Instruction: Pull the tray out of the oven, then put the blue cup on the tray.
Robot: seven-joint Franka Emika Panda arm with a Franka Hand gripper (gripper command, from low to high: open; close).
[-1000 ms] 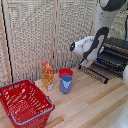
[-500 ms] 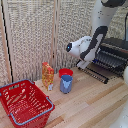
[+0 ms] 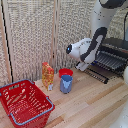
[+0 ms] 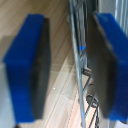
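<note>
One claw (image 4: 70, 65) slightly open, tray (image 3: 111, 61) lying flat, blue cup (image 3: 66, 83) upright beside it

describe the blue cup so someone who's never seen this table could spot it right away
Start at the large red plastic shopping basket on the wooden table, at the exterior view's left. Toward the exterior view's right stands a slim orange package, then the small plain blue cylindrical cup. The cup is shorter than the package and stands just in front of a shallow red bowl.
</note>
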